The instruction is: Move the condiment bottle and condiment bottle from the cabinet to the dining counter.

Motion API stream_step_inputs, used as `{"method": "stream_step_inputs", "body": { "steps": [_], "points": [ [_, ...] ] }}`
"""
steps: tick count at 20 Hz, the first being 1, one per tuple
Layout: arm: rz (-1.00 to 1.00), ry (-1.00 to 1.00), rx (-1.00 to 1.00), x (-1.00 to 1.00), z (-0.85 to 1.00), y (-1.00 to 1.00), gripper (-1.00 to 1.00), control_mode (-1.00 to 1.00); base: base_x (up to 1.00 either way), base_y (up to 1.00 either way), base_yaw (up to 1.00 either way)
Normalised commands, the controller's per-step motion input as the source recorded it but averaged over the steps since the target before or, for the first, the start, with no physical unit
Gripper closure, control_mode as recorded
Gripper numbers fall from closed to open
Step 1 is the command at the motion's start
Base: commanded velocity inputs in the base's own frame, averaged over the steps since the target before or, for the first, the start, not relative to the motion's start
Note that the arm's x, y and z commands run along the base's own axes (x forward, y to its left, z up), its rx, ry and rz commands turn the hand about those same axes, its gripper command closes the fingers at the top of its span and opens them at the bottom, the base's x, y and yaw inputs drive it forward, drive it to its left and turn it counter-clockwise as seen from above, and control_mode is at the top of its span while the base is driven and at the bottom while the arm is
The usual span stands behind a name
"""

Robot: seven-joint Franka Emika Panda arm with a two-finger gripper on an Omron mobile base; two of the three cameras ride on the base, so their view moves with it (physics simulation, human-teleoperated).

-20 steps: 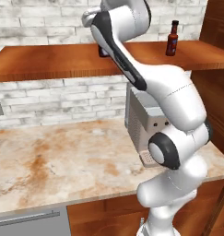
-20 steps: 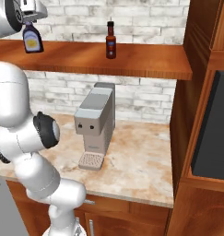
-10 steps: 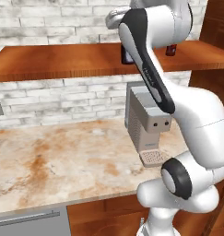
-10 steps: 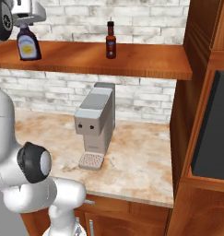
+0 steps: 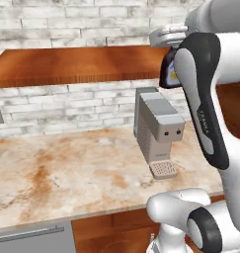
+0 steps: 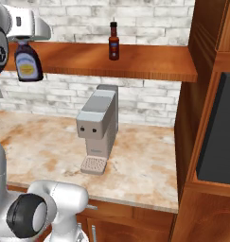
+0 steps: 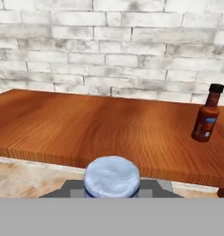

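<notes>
In your left base view the arm bends up high and mostly hides the dark bottle, held in the air in front of the wooden shelf, above the grey coffee machine on the marble bench. In your right base view the claw is clamped on that bottle's neck, so it hangs off the shelf's edge, while the small red sauce bottle stands upright on the shelf before the brick wall. In your hand view you look down on the held bottle's pale blue cap, its body cut off, with the sauce bottle well apart.
</notes>
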Motion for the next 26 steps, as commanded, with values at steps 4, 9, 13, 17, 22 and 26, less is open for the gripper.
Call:
{"method": "stream_step_inputs", "body": {
  "steps": [4, 9, 13, 17, 22, 26],
  "points": [
    [-0.03, 0.0, 0.03, -0.84, -0.46, -0.3, 1.0, -1.0, 0.0, 0.0, 0.0],
    [-0.05, 0.03, 0.01, -0.42, -0.55, -0.04, 1.0, -1.0, 0.0, 0.0, 0.0],
    [-0.04, 0.06, 0.03, -0.03, -0.45, -0.11, 1.0, -1.0, 0.0, 0.0, 0.0],
    [-0.04, 0.11, 0.04, 0.0, -0.52, -0.15, 1.0, -1.0, 0.0, 0.0, 0.0],
    [0.0, 0.02, 0.01, -0.03, -0.32, -0.14, 1.0, -1.0, 0.0, 0.0, 0.0],
    [0.0, 0.0, 0.0, -0.26, -0.03, -0.06, 1.0, 1.0, -0.5, -0.15, 0.0]
  ]
}}
